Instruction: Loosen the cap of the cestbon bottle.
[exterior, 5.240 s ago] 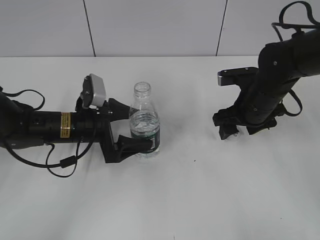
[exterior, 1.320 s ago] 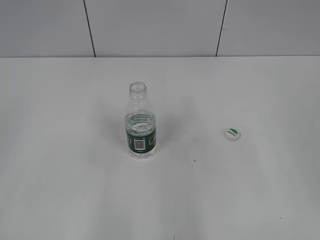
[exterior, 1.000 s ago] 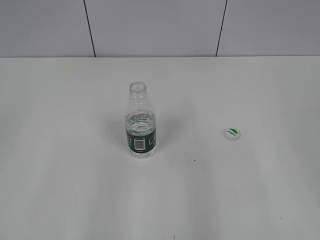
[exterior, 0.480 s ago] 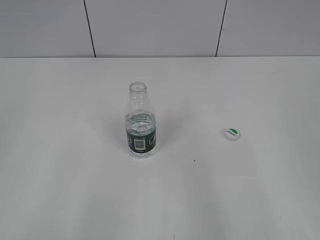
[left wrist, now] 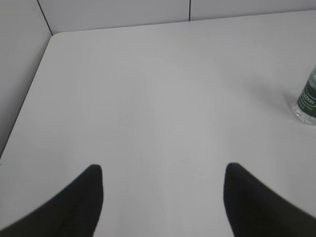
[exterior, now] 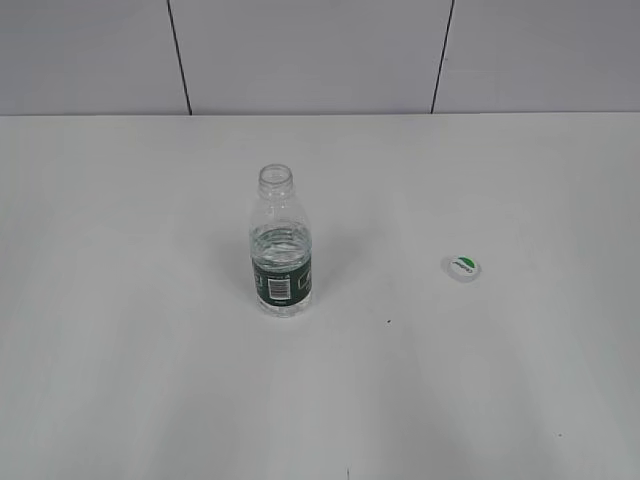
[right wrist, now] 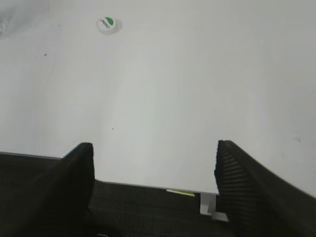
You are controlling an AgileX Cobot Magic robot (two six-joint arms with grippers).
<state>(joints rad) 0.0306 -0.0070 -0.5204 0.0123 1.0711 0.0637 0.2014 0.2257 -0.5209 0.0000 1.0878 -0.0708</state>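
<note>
The cestbon bottle point(exterior: 282, 250) stands upright on the white table with its neck open and no cap on it. Its dark green label and base show at the right edge of the left wrist view point(left wrist: 307, 101). The white cap point(exterior: 462, 267) with a green half-circle lies on the table to the bottle's right, apart from it; it also shows at the top left of the right wrist view point(right wrist: 107, 24). My left gripper point(left wrist: 163, 170) is open and empty, far from the bottle. My right gripper point(right wrist: 154, 148) is open and empty above the table's near edge. Neither arm shows in the exterior view.
The white table point(exterior: 150, 400) meets a grey panelled wall point(exterior: 300, 50) at the back. The table's rounded far left corner point(left wrist: 52, 35) shows in the left wrist view. The table's near edge point(right wrist: 148, 186), with dark floor below it, shows in the right wrist view.
About five seconds ago the left gripper held the bottle and the right arm was over the cap's spot; both arms have left the exterior view. Over the last second nothing on the table has moved.
</note>
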